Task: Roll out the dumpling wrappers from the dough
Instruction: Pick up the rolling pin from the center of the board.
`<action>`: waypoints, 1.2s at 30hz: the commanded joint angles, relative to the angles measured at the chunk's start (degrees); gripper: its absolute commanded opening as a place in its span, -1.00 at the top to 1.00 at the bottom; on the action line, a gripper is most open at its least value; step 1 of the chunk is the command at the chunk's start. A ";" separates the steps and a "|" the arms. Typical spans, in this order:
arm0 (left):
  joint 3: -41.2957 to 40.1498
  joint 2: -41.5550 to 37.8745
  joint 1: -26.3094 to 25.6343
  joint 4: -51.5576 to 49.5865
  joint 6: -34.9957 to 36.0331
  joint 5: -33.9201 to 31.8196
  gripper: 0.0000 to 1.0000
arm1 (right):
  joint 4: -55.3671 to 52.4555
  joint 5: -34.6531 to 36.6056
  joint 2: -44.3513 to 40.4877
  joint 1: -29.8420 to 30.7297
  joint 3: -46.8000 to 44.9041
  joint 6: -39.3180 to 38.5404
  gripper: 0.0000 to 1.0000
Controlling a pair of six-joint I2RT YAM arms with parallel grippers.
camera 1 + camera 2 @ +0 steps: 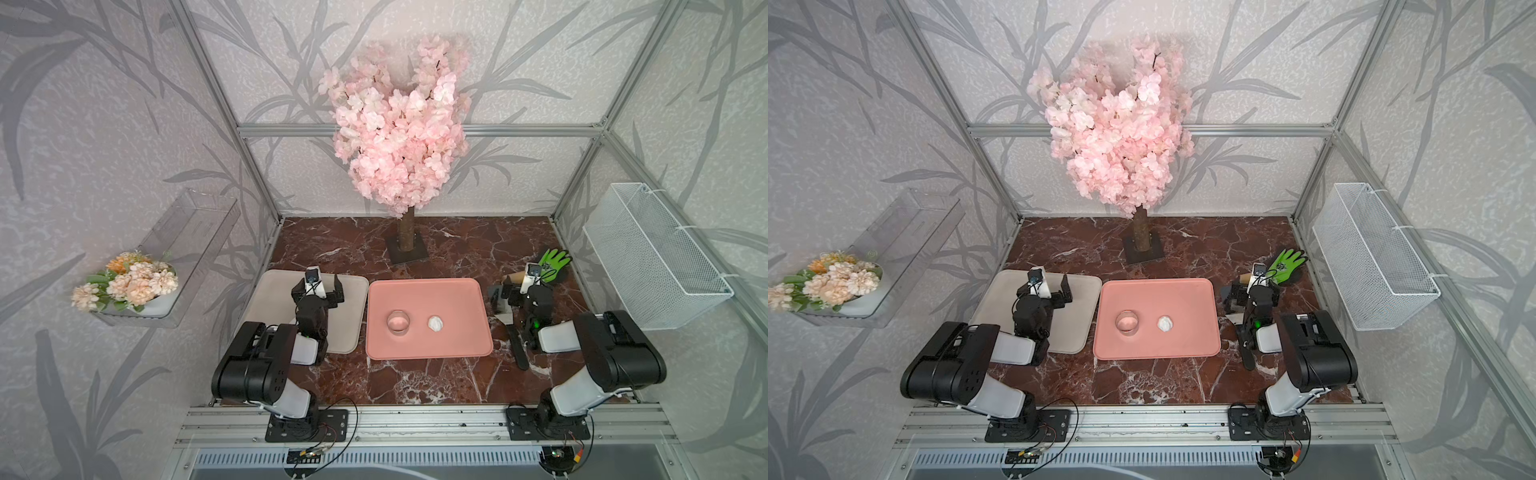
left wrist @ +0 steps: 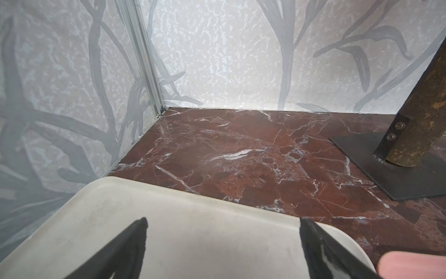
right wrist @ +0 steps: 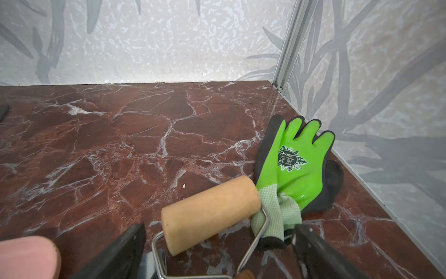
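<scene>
The dough is a small lumpy white ball lying on the pink tray. A clear ring cutter stands on the tray to its left. No dumpling wrappers are in view. My left gripper hangs open over a pale grey tray, holding nothing. My right gripper is open right of the pink tray. Its fingers stand either side of the tan wooden rolling pin, apart from it.
A green work glove lies against the rolling pin's far end. A dark-handled tool lies under the right arm. The blossom tree's base plate stands behind the trays. A white wire basket hangs on the right wall.
</scene>
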 commanded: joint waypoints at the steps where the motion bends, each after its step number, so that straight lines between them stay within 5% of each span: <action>1: 0.56 -0.68 0.28 0.21 0.79 0.58 -1.00 | 0.16 -0.07 -0.23 -0.10 0.96 0.02 -0.98; 26: 1.93 -1.60 0.87 -1.23 -0.31 -1.40 -1.00 | -0.12 1.51 -1.20 0.30 0.88 -0.11 -0.98; 29: 8.58 -5.73 0.88 -17.72 -1.03 -2.52 -1.00 | -4.16 1.91 -5.32 0.93 1.14 -0.82 -0.98; 33: 8.75 -11.03 0.81 -21.26 -2.31 -3.84 -1.00 | -19.43 3.07 -14.54 2.71 5.94 -1.71 -0.98; 36: 11.80 -15.69 0.94 -28.83 -11.83 -9.23 -1.00 | -30.80 5.32 -22.82 2.30 9.05 8.03 -0.98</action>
